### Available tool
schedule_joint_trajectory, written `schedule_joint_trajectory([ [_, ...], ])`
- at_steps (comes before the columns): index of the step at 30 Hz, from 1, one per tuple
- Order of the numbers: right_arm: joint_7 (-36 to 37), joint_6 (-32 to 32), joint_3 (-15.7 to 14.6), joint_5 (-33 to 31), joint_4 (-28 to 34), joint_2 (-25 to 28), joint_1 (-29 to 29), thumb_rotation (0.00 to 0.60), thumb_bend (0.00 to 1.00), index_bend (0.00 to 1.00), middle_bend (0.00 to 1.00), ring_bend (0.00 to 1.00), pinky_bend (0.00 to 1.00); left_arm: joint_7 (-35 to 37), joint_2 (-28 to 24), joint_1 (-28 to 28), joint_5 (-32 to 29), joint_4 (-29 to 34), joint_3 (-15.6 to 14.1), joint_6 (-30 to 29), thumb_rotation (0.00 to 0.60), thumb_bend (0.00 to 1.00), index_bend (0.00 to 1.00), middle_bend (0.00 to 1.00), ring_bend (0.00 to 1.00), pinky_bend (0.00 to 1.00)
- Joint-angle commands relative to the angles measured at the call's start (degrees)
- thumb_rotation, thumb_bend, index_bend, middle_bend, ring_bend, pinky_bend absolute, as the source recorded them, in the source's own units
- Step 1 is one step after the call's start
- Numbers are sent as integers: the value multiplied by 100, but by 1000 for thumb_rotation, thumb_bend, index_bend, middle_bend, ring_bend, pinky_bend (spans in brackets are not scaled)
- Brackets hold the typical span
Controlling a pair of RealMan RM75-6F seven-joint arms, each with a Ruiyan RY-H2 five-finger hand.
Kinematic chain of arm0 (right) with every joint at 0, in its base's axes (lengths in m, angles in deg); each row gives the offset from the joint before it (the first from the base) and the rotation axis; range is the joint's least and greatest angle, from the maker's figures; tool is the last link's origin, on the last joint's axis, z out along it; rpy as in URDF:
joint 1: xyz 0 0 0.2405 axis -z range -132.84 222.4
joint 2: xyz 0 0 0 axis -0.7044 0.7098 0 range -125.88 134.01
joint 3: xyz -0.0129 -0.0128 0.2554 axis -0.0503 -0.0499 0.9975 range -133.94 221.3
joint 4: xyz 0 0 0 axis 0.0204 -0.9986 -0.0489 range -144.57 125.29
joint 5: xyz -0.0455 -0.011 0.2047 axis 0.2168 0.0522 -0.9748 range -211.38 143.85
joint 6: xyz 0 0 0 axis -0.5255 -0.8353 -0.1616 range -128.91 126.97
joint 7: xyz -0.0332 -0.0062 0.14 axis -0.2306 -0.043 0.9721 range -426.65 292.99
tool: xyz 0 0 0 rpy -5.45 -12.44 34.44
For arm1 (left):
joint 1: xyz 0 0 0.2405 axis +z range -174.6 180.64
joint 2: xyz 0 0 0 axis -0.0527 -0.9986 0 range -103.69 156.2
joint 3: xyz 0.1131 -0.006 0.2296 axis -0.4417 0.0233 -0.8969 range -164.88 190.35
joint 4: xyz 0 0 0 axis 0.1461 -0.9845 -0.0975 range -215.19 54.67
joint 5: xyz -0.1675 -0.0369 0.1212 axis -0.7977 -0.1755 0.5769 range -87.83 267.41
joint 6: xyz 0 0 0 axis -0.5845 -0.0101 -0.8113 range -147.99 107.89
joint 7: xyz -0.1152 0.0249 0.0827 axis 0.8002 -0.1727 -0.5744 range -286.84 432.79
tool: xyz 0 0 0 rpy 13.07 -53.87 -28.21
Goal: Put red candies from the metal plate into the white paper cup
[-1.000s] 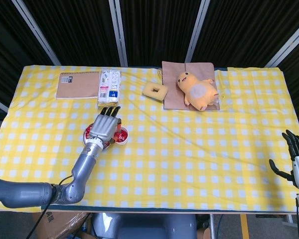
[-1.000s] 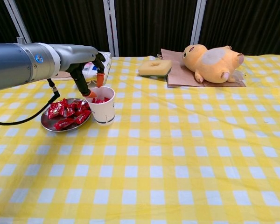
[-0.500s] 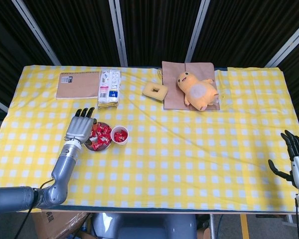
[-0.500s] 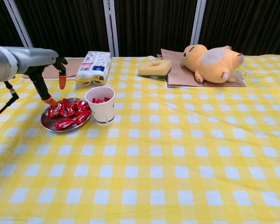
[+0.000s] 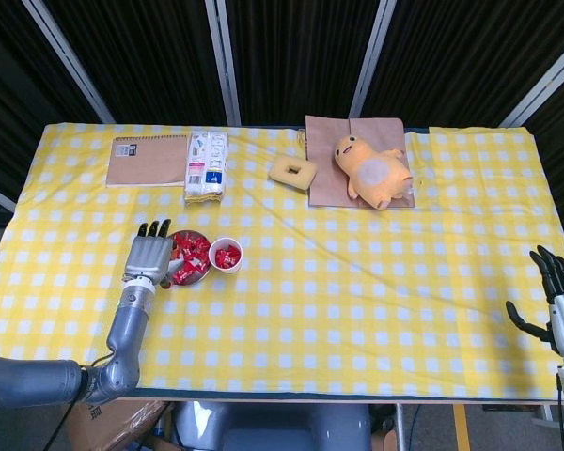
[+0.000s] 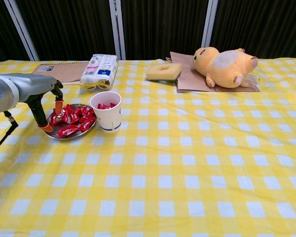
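While our left hand (image 5: pixel 148 257) had hovered over the white paper cup (image 5: pixel 226 254) a second before, it had since swung back and dropped to the near-left edge of the round metal plate (image 5: pixel 190 274), fingers spread and holding nothing, orange-tipped fingertips (image 6: pixel 58 104) low beside the plate. We judged one drop finished and the next pick beginning. Our right hand (image 5: pixel 556 305) hung open and idle at the table's far right edge. Red wrapped candies (image 6: pixel 73 118) remained heaped on the plate; a few already lay inside the cup just beside it
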Motion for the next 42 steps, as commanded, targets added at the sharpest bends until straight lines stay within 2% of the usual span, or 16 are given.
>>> schedule_joint_trajectory([
  [1,5,4,-2,-2,6,3,4,600,409,0,0,0,0,-50,151,11,-55,-152,42,-33,600,180,458,0,0,16],
  [12,32,30,-4,-6,0,7,-2,600,410,0,0,0,0,-222,593,-43,-88,-660,272,108,600,180,471,0,0,16],
  [42,45,25,-12,0,-23,-1,2,600,410,0,0,0,0,-456,881,32,-75,-1028,428,426,600,216,464,0,0,16],
])
